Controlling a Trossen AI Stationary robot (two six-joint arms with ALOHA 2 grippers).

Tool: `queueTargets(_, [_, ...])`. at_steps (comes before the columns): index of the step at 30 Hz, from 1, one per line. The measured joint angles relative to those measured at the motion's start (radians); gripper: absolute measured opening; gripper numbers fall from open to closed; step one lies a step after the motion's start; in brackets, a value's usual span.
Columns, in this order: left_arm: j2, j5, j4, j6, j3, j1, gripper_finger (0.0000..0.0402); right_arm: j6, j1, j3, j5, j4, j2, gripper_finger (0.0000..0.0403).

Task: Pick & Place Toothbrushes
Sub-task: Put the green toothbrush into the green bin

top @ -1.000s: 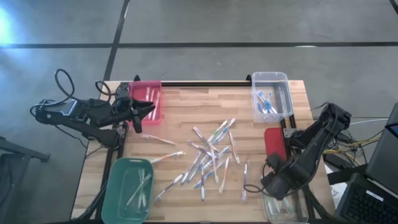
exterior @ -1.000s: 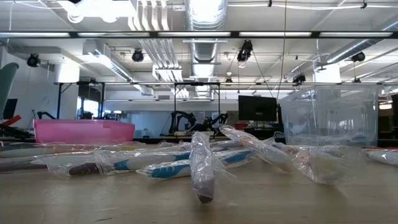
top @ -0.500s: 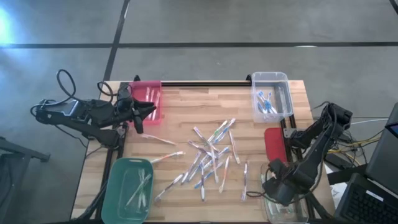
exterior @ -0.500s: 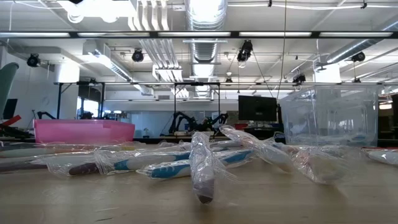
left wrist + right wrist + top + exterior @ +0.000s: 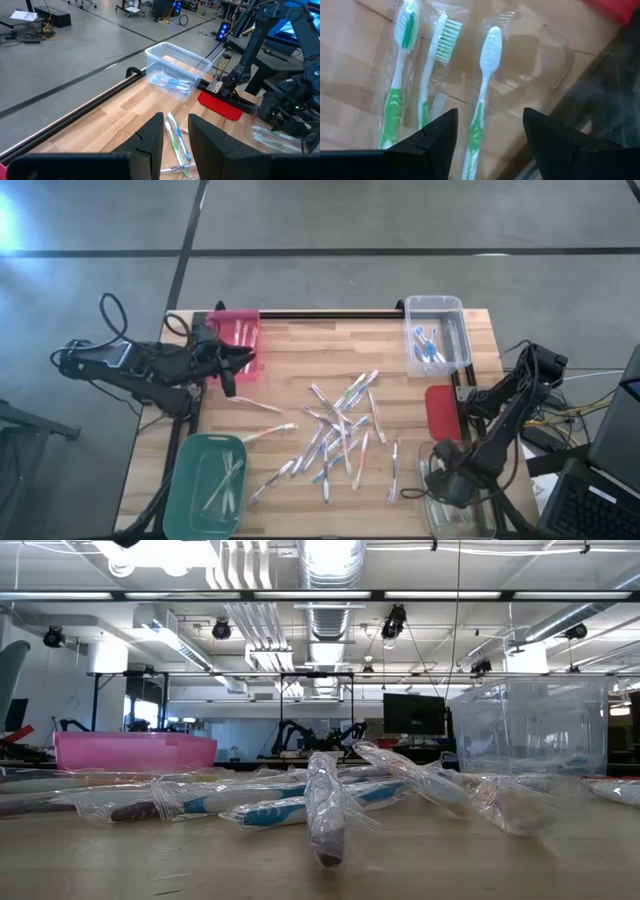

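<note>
Several wrapped toothbrushes [image 5: 340,430] lie scattered flat on the middle of the wooden table; the low view shows them [image 5: 325,805] close up. My right gripper [image 5: 437,480] hangs open near the table's near right corner, pointing down. In its wrist view it [image 5: 490,120] stands above a white-and-green toothbrush [image 5: 482,95], with two green ones [image 5: 400,75] beside it, and touches none. My left gripper [image 5: 235,360] waits by the pink bin [image 5: 238,340], its fingers [image 5: 175,145] a little apart with nothing between them.
A clear bin [image 5: 435,340] holding blue toothbrushes stands at the far right. A green bin [image 5: 205,485] with toothbrushes sits at the near left, and another clear bin [image 5: 460,515] at the near right under my right gripper. A red pad [image 5: 440,412] lies along the right edge.
My right gripper has sunk toward the table and shifted a little toward the near edge, over the near right clear bin. The toothbrushes lie as before.
</note>
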Motion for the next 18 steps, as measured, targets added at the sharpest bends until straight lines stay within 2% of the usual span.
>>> queueTargets(9, [0.033,0.000,0.000,0.000,0.000,0.000,0.0094,-0.001,0.000,-0.045,-0.016,0.063,-0.002,0.0229])
queueTargets(18, [0.077,0.000,0.000,0.000,0.000,0.000,0.0094,-0.008,-0.001,-0.037,-0.049,0.080,-0.004,0.0191])
